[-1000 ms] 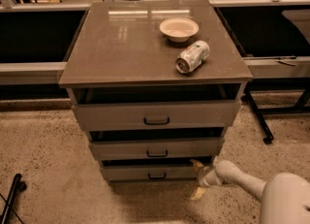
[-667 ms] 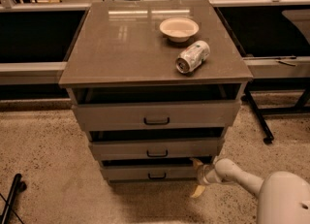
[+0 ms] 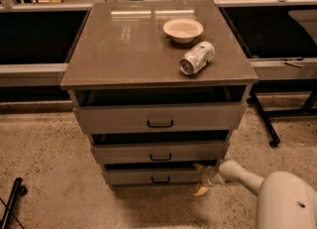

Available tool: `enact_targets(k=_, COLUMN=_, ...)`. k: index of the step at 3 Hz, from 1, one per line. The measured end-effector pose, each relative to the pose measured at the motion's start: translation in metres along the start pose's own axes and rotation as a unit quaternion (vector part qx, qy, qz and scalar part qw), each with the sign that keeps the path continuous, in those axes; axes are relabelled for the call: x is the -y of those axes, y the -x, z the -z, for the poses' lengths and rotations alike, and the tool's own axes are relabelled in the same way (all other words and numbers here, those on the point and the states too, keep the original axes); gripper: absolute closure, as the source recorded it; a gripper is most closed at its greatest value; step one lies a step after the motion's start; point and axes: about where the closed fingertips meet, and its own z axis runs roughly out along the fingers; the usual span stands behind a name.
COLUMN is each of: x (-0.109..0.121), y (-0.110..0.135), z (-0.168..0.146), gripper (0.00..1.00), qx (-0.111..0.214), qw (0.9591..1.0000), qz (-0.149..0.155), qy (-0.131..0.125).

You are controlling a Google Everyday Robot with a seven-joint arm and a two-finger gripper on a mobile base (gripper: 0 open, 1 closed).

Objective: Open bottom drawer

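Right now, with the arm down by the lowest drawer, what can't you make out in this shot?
1. Inside of the bottom drawer: camera view, hidden under the middle drawer and in shadow.
2. The gripper at that drawer's right end: camera view, whether it touches the front is unclear in the dark.
3. Label of the can on the cabinet top: too small to read.
4. The arm: cut off by the bottom-right edge.

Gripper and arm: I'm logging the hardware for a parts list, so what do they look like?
The arm is off-white with smooth rounded shells: a bulky domed segment at lower right narrowing to a tube, then a ringed wrist collar. The gripper, by the right end of the bottom drawer, has two short, pale yellowish fingers, spread apart. No cables show.
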Motion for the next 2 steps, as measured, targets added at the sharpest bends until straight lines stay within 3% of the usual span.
enact_targets(k=1, x=0.0005, y=-0.0019, z=-0.0023, gripper=0.29, qx=-0.006, qw=1.0000, qz=-0.002, qy=0.004)
enact_targets(k=2, x=-0.0001, y=-0.0013, z=-0.0012, gripper=0.48, qx=-0.010, qw=0.9999, qz=-0.001, qy=0.005)
